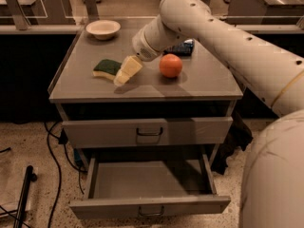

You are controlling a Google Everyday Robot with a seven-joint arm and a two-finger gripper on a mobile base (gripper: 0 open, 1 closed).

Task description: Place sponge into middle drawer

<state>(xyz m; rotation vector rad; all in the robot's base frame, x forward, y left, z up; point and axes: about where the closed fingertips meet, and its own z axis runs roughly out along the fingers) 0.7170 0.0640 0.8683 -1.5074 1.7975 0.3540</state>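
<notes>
This looks like a robotics lab or workshop hall, not a home. A grey metal drawer cabinet (142,87) stands on a speckled floor (28,146) with loose cables (59,167), and more benches (266,4) fill the dim background. The gripper (122,75) hangs over the cabinet top, just beside the sponge (107,68).
</notes>
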